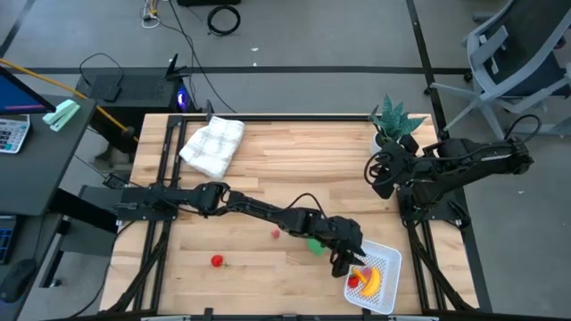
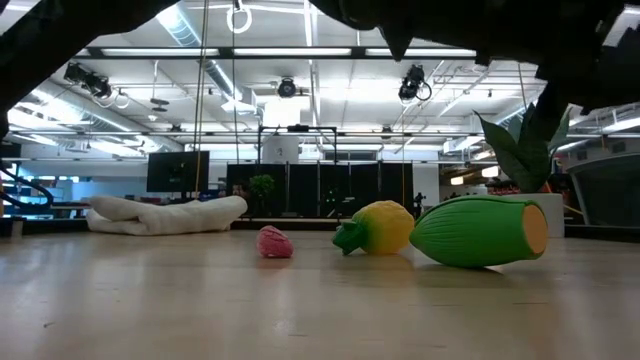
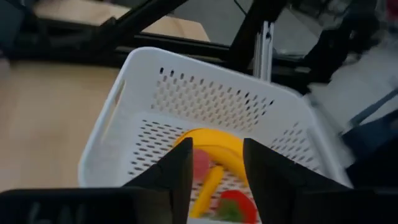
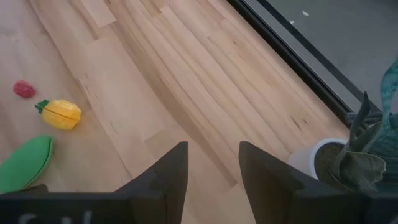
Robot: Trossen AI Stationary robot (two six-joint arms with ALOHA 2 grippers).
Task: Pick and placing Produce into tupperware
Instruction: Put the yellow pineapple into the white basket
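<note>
My left gripper (image 1: 343, 260) (image 3: 216, 165) hangs open over the far-left part of the white basket (image 1: 390, 259) (image 3: 205, 93). It holds nothing. In the basket lie the yellow banana (image 1: 372, 283) (image 3: 217, 146), a pink piece (image 3: 202, 163) and a red piece (image 1: 355, 282) (image 3: 236, 204). The green oblong piece (image 1: 314, 245) (image 2: 478, 232) (image 4: 25, 163) lies on its side on the table just left of the basket. The yellow pepper (image 2: 378, 227) (image 4: 61, 114) and a small pink-red piece (image 1: 276, 234) (image 2: 275, 242) lie beside it. Another red piece (image 1: 217, 261) sits farther left. My right gripper (image 1: 379, 174) (image 4: 211, 168) waits open by the plant.
A folded white cloth (image 1: 214, 144) (image 2: 165, 212) lies at the far left of the table. A green spiky plant in a white pot (image 1: 397, 120) (image 4: 348, 155) stands at the far right corner. The basket sits at the near right corner, close to the table edge.
</note>
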